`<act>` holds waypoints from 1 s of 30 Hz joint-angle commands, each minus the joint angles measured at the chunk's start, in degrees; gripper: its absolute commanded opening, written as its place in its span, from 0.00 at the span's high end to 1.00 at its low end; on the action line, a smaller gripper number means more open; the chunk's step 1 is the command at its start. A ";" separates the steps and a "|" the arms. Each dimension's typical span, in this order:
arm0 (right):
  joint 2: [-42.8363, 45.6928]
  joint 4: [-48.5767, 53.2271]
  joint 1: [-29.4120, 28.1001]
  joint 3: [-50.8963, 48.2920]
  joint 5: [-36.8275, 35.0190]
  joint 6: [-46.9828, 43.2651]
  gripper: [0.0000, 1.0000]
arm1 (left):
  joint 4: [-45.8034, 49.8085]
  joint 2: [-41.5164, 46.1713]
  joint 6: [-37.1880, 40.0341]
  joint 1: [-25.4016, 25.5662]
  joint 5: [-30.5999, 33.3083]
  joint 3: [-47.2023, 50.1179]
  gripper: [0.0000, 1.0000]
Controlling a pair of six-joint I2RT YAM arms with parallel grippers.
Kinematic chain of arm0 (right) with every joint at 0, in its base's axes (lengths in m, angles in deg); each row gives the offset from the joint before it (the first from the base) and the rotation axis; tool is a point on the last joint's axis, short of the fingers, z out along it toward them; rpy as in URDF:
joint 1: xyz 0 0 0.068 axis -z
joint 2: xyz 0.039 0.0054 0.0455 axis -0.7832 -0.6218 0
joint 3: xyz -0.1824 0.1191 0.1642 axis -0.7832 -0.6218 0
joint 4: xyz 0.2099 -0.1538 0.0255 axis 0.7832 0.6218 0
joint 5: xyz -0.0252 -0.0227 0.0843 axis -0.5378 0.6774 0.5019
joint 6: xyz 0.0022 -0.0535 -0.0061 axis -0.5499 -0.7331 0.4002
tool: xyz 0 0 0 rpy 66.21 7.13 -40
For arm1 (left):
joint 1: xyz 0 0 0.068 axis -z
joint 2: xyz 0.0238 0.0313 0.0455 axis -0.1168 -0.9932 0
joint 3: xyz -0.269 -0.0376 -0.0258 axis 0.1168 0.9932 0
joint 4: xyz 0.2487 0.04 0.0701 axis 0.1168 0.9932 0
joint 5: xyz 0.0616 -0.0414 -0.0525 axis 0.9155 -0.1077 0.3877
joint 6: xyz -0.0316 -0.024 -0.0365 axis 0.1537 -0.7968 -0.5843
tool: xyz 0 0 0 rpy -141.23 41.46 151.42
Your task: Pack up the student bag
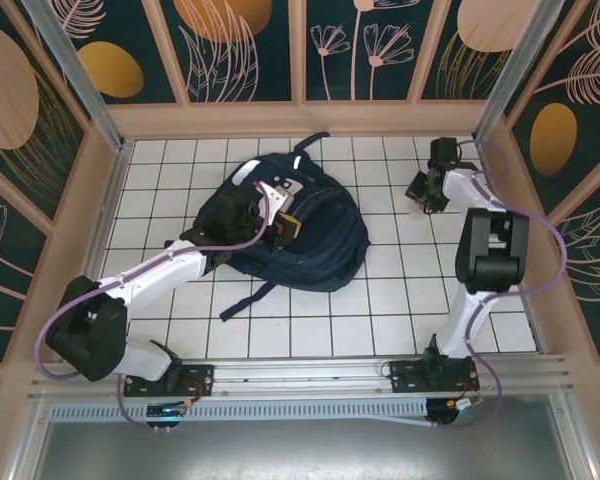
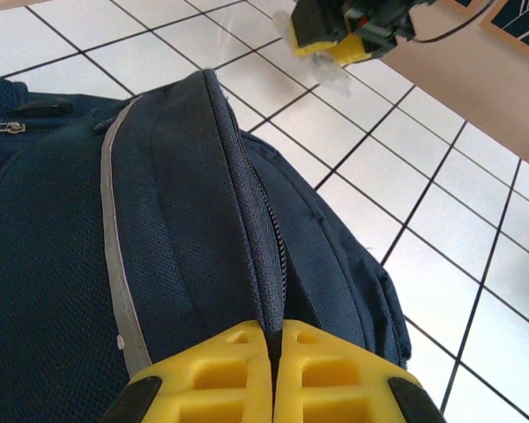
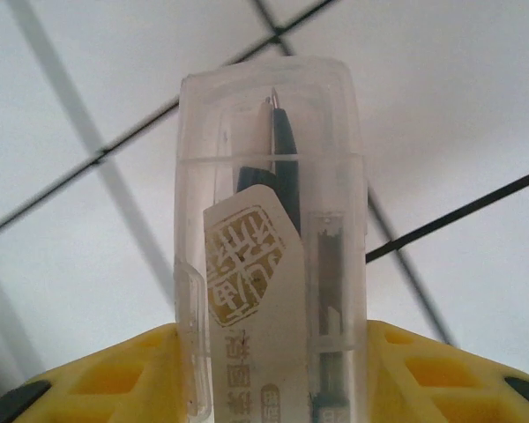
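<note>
Gridded tiles [image 1: 400, 300], woven student bag [image 1: 320, 245], clear case [image 3: 273, 247]

White gridded floor [image 1: 400, 300], dark floral wall panels [image 1: 380, 50], perhaps printed.

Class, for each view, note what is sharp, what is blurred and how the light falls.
Top external: even light, everything sharp, soft shadows on the tiles. Left wrist: the bag zipper is sharp, the right gripper beyond it blurred. Right wrist: the case is sharp, the tiles behind it blurred and washed pale.
</note>
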 commanded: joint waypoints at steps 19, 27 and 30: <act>17.67 -17.87 -27.32 -14.13 28.31 40.47 0.51 | -13.91 -1.04 -4.79 -0.59 -4.73 -1.24 1.00; 18.60 -23.83 -28.84 -17.35 18.23 49.53 0.27 | -15.22 -0.49 -5.01 -0.56 -3.35 -0.62 1.00; 18.03 -21.78 -28.46 -16.07 18.12 47.36 0.21 | -15.70 -0.58 -5.49 -0.58 -3.60 -0.22 1.00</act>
